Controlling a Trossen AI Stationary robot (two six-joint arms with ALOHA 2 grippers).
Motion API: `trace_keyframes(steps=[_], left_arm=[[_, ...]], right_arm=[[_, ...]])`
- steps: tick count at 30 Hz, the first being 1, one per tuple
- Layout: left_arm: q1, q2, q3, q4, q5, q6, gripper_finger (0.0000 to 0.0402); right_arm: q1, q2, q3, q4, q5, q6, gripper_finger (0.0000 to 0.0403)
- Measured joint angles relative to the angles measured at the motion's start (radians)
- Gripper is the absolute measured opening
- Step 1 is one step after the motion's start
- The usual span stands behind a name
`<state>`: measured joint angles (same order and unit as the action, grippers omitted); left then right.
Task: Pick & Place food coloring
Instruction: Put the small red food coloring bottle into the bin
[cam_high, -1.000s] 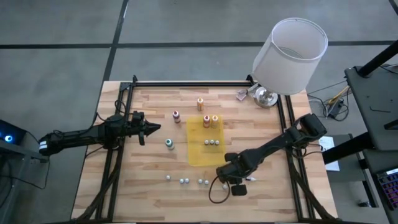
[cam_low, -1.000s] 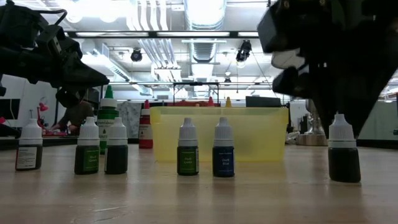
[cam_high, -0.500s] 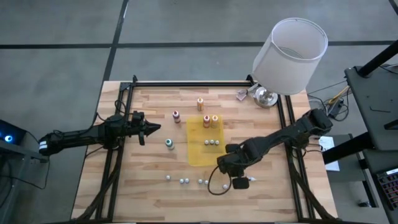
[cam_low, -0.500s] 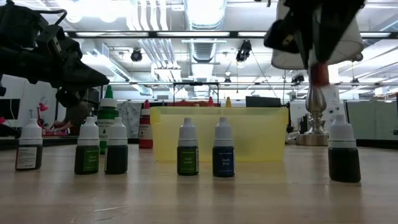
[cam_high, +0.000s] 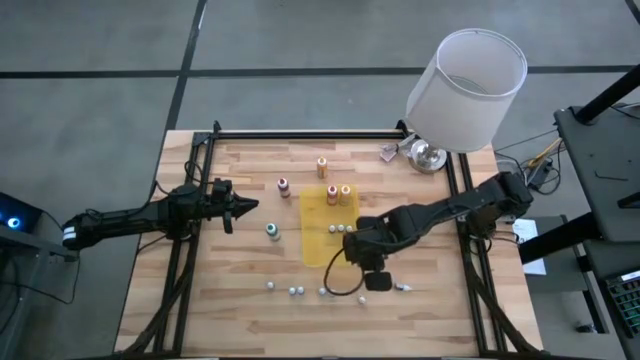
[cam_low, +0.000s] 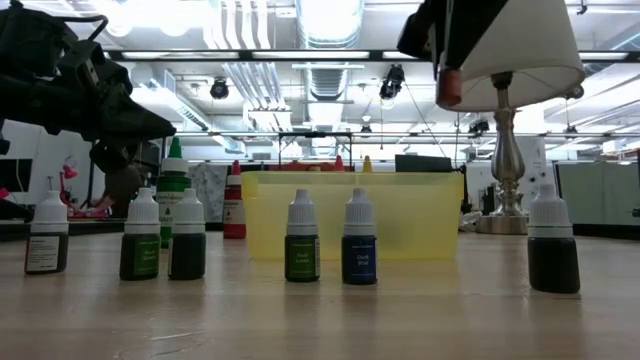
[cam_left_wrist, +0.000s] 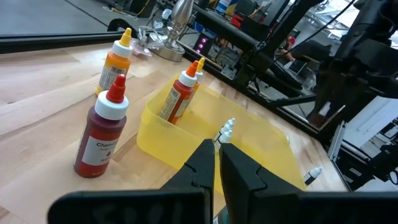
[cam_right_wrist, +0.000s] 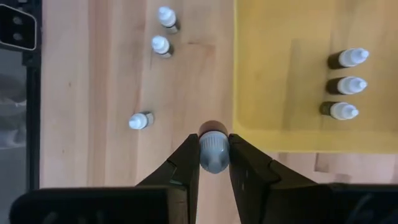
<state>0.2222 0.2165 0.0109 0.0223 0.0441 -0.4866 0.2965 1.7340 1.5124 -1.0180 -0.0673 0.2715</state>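
Note:
The coloured food coloring bottles stand upright at the far side. The orange one (cam_high: 322, 167), dark red one (cam_high: 284, 187) and teal-green one (cam_high: 272, 231) rest on the wood. The pinkish red (cam_high: 332, 194) and yellow (cam_high: 346, 193) ones stand in the yellow tray (cam_high: 322, 250). Small white-capped bottles stand in the tray (cam_right_wrist: 348, 84) and along the near side (cam_high: 296, 291). My right gripper (cam_high: 355, 256) hangs above the tray's near right corner, shut on one small bottle (cam_right_wrist: 213, 152). My left gripper (cam_high: 250, 207) is shut and hovers left of the tray. My right gripper pinches the small bottle by its white cap (cam_right_wrist: 213, 155) between the two fingers (cam_right_wrist: 186, 163), coming from above and pointing down. The bottle hangs upright below the fingers, its reddish body (cam_low: 450, 88) lifted well clear of the table.
A lamp with a white shade (cam_high: 467, 75) and a metal base (cam_high: 428, 155) stands at the far right corner. A black frame rail (cam_high: 300, 133) runs round the table. The dark red and teal-green bottles stand on the wood between the tray and the left rail.
My right gripper has risen from the table's near right area and moved toward the far edge and slightly left, up to the tray's near corner, carrying the small bottle up with it. The bottle now hangs high above the wood. The left arm has kept still.

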Motion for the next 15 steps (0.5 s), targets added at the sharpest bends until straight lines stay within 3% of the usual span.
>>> trace_keyframes(steps=[15], left_arm=[[0.0,0.0,0.0,0.0,0.0,0.0,0.0]], right_arm=[[-0.099,0.0,0.0,0.003,0.019,-0.06,0.006]])
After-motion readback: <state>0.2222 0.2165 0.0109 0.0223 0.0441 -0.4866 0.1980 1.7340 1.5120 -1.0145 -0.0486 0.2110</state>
